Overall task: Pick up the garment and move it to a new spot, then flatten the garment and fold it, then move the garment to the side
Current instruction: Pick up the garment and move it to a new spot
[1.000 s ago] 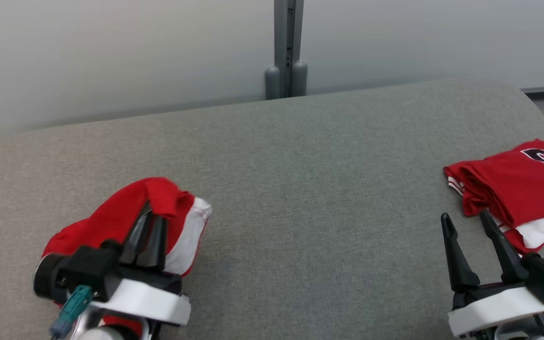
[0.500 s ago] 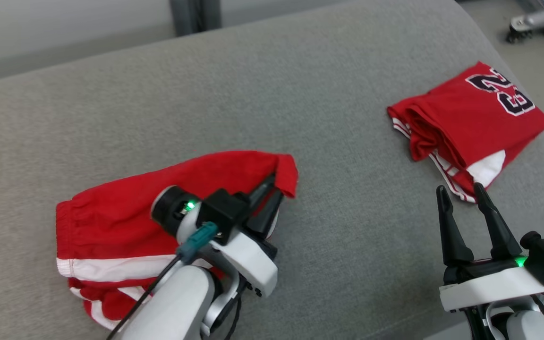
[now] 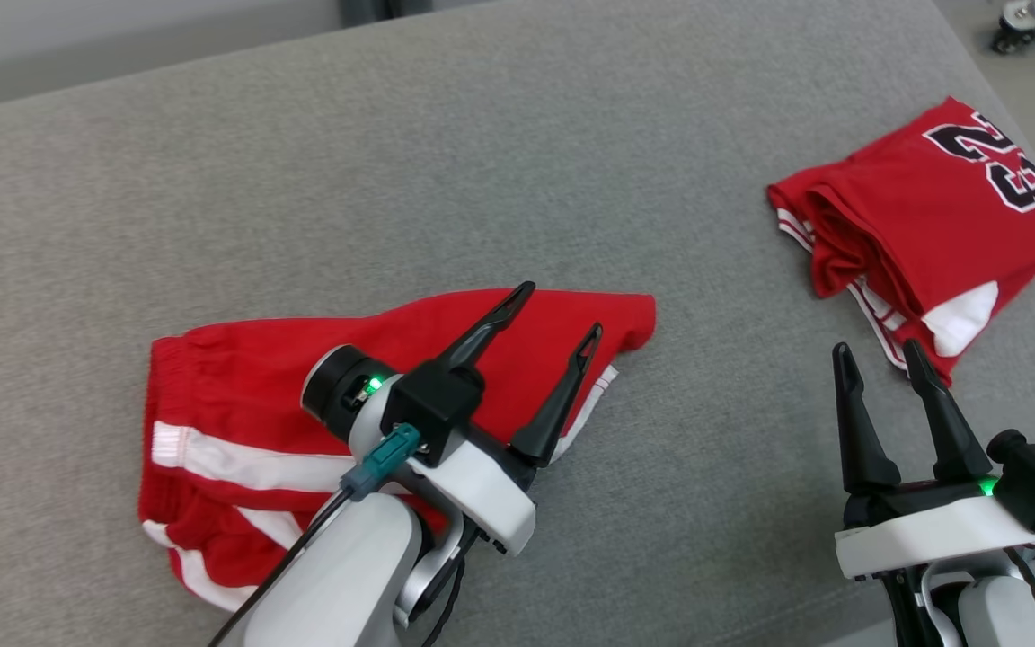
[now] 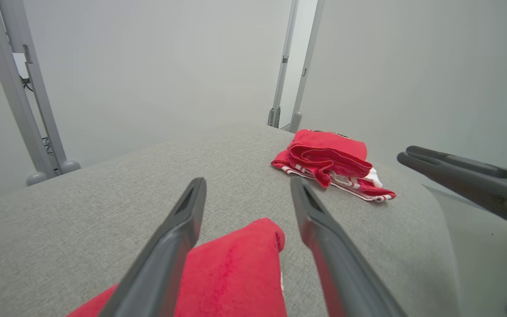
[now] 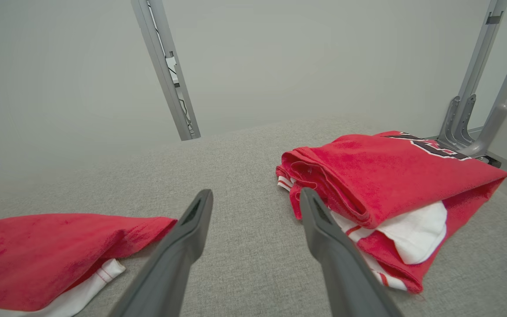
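The garment, red shorts with white stripes, lies loosely spread on the grey cushion at the left. My left gripper is open just above its right corner, holding nothing. In the left wrist view the red cloth lies below and between the spread fingers of the left gripper. My right gripper stands open and empty at the lower right, its fingertips just short of a folded red jersey. The right wrist view shows the shorts' corner to the left of the right gripper.
A folded red jersey with a dark number lies at the right end of the grey cushion, near its rounded edge. It also appears as the jersey close by the right fingers. Grey metal posts stand behind the cushion.
My left gripper has opened and let go of the garment's corner, which now lies on the cushion further right. The head camera has tilted down. The right gripper stays open.
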Tool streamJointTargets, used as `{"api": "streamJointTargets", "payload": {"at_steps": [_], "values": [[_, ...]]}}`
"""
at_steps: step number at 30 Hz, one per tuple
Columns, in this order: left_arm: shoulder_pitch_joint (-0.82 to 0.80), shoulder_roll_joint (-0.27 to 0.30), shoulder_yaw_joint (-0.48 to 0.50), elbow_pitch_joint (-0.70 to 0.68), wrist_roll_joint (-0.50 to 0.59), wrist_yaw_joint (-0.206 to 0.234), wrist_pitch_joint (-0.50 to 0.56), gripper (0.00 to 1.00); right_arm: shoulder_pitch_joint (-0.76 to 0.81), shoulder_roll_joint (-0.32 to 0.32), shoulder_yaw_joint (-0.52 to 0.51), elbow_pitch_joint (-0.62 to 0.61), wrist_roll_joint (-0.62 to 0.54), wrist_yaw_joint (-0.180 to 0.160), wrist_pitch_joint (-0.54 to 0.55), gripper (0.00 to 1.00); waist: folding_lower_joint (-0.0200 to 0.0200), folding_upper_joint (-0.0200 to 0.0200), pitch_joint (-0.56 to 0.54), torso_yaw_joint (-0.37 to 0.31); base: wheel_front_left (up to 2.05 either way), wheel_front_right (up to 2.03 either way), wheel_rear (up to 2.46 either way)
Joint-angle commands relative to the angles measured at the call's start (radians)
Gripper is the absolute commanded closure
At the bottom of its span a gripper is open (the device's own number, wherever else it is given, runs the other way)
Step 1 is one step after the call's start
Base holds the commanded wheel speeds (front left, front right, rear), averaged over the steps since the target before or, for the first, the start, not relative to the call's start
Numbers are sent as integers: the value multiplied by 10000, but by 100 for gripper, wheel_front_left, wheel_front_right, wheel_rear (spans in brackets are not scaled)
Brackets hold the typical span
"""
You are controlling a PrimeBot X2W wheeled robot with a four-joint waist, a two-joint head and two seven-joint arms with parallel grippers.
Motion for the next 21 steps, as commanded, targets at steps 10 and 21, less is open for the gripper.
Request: {"api": "streamJointTargets", "payload": {"at_steps": [10,21], "values": [[1451,851,1306,-823,-390,1290,-594,0,415,-41,-190,-191,-735,1,605,0,0,-1,-1329,1390,0,0,0],[3294,1709,3286,-1178,-1184,2350,-952,0,1018,-76,-241,-503,-1017,1,1182,0,0,-1,-2338,2338,0,0,0]]}}
